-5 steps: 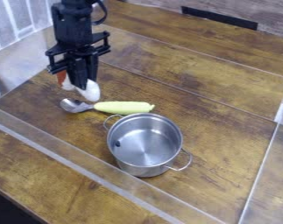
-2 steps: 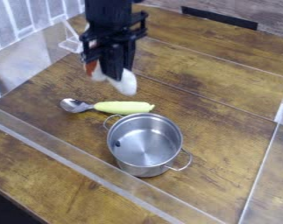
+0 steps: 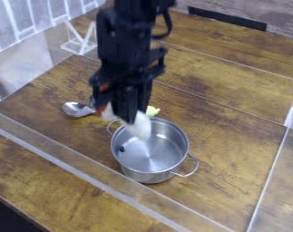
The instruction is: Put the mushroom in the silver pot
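My gripper point(image 3: 127, 107) hangs over the left rim of the silver pot point(image 3: 164, 156), shut on the mushroom point(image 3: 135, 125). The mushroom's white stem pokes down from between the fingers, just above the pot's opening; its red-brown cap is mostly hidden by the fingers. The pot stands upright on the wooden table, small handles at its sides, with nothing visible inside.
A small metal spoon point(image 3: 73, 109) lies left of the pot. A yellow-green item point(image 3: 152, 111) behind the arm is mostly hidden. A clear low wall point(image 3: 63, 172) borders the work area along the front and the sides.
The gripper has carried the mushroom from the far left of the table, rightward and toward the front, and lowered it over the pot. Pot and spoon have not moved.
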Available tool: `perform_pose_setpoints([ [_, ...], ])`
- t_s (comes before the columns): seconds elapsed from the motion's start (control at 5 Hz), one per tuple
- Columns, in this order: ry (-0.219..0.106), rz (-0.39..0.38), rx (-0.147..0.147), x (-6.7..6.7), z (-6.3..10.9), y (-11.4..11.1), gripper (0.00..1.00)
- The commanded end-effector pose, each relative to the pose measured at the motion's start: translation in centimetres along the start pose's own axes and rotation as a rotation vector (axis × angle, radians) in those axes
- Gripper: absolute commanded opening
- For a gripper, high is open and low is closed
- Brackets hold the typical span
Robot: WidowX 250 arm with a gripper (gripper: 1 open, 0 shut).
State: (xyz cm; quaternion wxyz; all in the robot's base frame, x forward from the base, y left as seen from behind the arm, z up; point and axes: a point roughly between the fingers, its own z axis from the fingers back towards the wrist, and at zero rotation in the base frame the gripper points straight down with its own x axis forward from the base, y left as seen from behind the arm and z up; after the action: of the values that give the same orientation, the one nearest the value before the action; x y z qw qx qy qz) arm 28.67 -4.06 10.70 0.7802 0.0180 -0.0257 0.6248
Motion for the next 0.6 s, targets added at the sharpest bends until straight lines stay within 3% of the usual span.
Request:
perform_pose_setpoints([
  [0.0, -0.012, -0.069, -0.069, -1.0, 0.0, 0.1, 0.0],
  [0.2, -0.021, -0.14, -0.089, -1.2, -1.6, -0.2, 0.0],
  [0.4, -0.056, -0.223, -0.126, -1.5, -2.4, -1.2, 0.0],
])
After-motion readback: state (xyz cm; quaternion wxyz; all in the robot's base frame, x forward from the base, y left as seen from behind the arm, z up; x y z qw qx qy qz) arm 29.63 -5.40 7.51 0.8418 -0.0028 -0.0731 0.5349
